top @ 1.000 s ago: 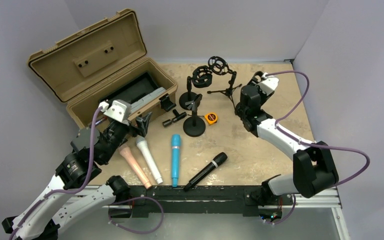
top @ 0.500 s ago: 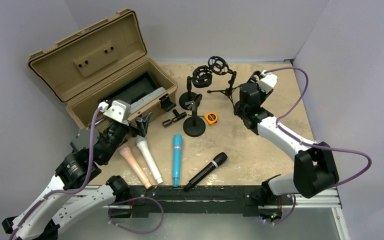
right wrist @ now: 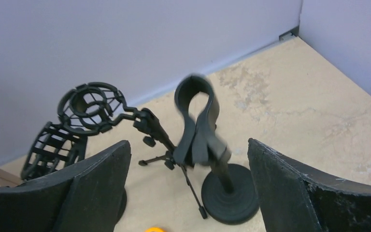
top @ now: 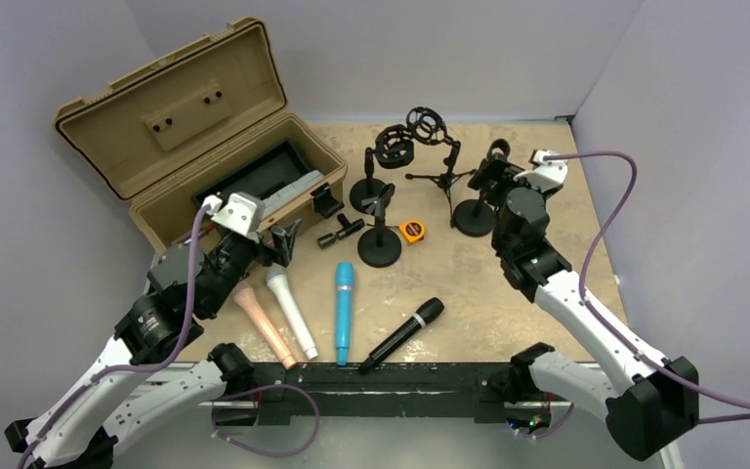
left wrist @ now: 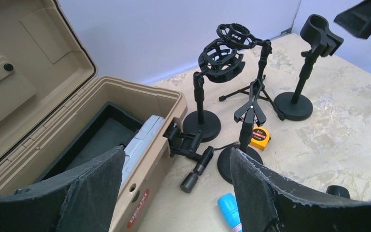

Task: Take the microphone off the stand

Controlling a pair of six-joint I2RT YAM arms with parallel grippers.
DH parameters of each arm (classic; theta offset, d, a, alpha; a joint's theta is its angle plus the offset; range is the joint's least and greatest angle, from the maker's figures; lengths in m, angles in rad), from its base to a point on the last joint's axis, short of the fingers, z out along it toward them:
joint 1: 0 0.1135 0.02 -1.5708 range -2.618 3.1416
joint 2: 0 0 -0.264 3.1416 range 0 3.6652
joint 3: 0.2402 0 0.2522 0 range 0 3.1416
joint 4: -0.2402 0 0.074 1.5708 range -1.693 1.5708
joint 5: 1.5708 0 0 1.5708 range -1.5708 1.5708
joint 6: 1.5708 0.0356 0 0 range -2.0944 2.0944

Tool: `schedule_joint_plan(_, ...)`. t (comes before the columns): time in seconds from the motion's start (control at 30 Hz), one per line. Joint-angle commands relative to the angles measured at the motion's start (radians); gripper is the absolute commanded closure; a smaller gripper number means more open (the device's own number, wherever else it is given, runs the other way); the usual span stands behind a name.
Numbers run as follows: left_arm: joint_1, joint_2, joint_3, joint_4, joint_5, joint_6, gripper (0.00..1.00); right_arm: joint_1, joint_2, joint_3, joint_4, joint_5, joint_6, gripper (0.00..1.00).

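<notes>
Four microphones lie on the table near the front: tan (top: 265,325), white (top: 291,313), blue (top: 343,311) and black (top: 402,334). No microphone sits in any stand. A black clip stand (top: 473,217) on a round base stands at the back right, its clip (right wrist: 195,121) empty. My right gripper (top: 485,176) is open, just on the near side of that clip and not touching it; in its wrist view (right wrist: 188,142) the clip shows between the fingers. My left gripper (top: 281,240) is open and empty beside the toolbox, above the white microphone; in its wrist view (left wrist: 176,149) only the blue and black microphones' tips show.
An open tan toolbox (top: 186,137) takes up the back left. A spring-clamp stand (top: 380,230), a shock-mount stand (top: 391,156) and a tripod shock mount (top: 430,127) crowd the middle back. An orange tape measure (top: 412,231) and a small black clamp (top: 342,231) lie nearby.
My right arm has risen, uncovering the clip stand and its round base. My left arm has shifted slightly. The microphones have not moved.
</notes>
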State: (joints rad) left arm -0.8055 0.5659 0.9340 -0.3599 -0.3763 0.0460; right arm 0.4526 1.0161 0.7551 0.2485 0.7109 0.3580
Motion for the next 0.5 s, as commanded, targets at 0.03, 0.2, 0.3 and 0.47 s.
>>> schedule_joint_plan(0.03,0.005,0.016,-0.002,0.030,-0.028,0.007,0.22,0.003,-0.033,0.109,-0.044,-0.060,-0.031,0.09)
schedule_joint_plan(0.2,0.005,-0.008,0.076,-0.022,-0.068,-0.025,0.22,0.003,-0.140,0.216,-0.090,-0.161,-0.085,0.08)
schedule_joint_plan(0.3,0.004,-0.048,0.129,-0.070,-0.081,-0.078,0.21,0.003,-0.226,0.262,-0.083,-0.255,-0.122,0.04)
schedule_joint_plan(0.47,0.004,-0.121,0.201,-0.136,-0.110,-0.172,0.18,0.003,-0.356,0.303,-0.066,-0.358,-0.156,0.01)
